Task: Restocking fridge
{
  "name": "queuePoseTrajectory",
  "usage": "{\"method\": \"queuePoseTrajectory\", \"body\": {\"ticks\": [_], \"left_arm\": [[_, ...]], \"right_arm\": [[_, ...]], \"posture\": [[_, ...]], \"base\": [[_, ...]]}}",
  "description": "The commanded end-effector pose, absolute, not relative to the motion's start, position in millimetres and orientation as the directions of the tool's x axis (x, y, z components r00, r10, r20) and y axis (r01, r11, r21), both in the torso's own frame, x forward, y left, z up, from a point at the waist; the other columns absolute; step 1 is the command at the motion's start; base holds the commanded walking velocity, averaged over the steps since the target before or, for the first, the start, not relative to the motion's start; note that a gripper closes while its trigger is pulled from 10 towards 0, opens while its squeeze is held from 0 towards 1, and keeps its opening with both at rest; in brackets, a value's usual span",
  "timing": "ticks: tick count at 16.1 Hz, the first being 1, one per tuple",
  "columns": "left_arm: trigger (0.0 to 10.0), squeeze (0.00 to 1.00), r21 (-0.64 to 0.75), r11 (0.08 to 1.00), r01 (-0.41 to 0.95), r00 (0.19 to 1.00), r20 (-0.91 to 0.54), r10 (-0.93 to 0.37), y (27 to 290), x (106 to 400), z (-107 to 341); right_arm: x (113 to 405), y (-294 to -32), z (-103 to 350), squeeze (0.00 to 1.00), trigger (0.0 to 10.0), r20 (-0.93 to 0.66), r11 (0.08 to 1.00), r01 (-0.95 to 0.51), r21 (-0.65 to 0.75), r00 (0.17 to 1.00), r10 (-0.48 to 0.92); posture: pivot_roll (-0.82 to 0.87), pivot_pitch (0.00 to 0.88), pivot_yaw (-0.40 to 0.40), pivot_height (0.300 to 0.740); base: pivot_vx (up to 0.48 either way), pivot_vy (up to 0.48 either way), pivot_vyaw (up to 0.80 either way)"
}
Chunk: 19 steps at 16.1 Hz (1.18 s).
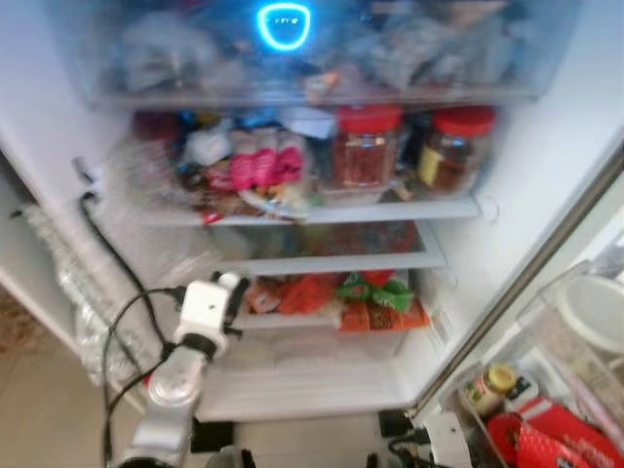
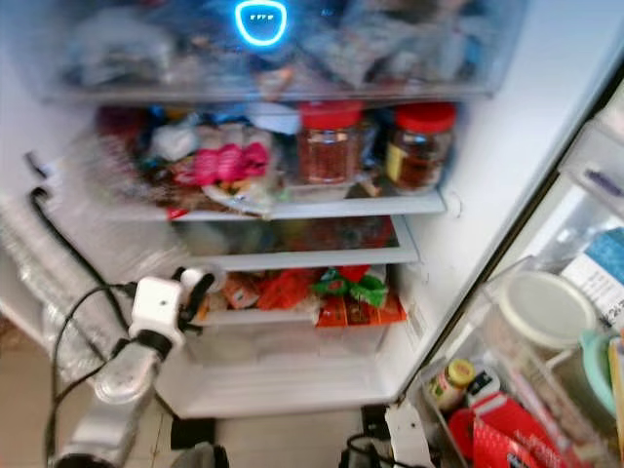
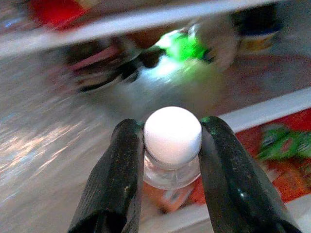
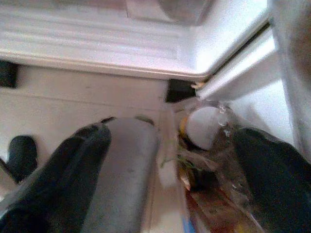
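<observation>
The fridge (image 1: 507, 195) interior was brightly lit, its white walls near washed out, and a ring light (image 1: 284, 26) at the top glowed cyan with a soft halo. Both head views were soft, with the top drawer and the door shelves at the right edge smeared. In the left wrist view the bottle cap (image 3: 172, 136) glared white and sharp while the shelves behind streaked with blur. The right wrist view was dimmer, its dark fingers (image 4: 58, 174) out of focus.

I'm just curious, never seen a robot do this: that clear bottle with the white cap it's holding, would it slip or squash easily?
Probably a bit slippery: the left gripper pinches the clear bottle just under its white cap, on smooth plastic. The thin clear wall would likely dent if squeezed lower down. Being round, it could roll if laid on a shelf.
</observation>
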<state>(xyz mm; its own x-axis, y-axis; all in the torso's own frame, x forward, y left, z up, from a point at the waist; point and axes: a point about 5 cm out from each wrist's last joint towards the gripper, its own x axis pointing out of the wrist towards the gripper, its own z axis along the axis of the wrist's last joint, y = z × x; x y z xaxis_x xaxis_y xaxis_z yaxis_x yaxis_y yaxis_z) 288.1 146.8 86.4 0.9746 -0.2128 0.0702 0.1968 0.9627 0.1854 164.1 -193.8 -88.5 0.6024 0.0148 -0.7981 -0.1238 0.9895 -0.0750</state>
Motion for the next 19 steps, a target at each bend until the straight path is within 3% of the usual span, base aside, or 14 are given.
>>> {"method": "queuePoseTrajectory", "body": {"ticks": [1, 19], "left_arm": [[10.0, 0.00, 0.219, 0.956, 0.195, 0.967, 0.118, -0.225, 148, 289, 97], [10.0, 0.00, 0.194, 0.952, 0.236, 0.963, 0.084, -0.256, 145, 294, 86]], "right_arm": [[153, -197, -93, 0.00, 10.0, -0.825, 0.990, -0.115, -0.081, 0.565, -0.002], [153, -196, -93, 0.00, 10.0, -0.824, 0.991, -0.110, -0.077, 0.567, -0.001]], "posture": [[-0.08, 0.030, -0.019, 0.635], [-0.08, 0.034, -0.019, 0.635]], "base": [[0.266, 0.000, 0.00], [0.243, 0.000, 0.00]]}}
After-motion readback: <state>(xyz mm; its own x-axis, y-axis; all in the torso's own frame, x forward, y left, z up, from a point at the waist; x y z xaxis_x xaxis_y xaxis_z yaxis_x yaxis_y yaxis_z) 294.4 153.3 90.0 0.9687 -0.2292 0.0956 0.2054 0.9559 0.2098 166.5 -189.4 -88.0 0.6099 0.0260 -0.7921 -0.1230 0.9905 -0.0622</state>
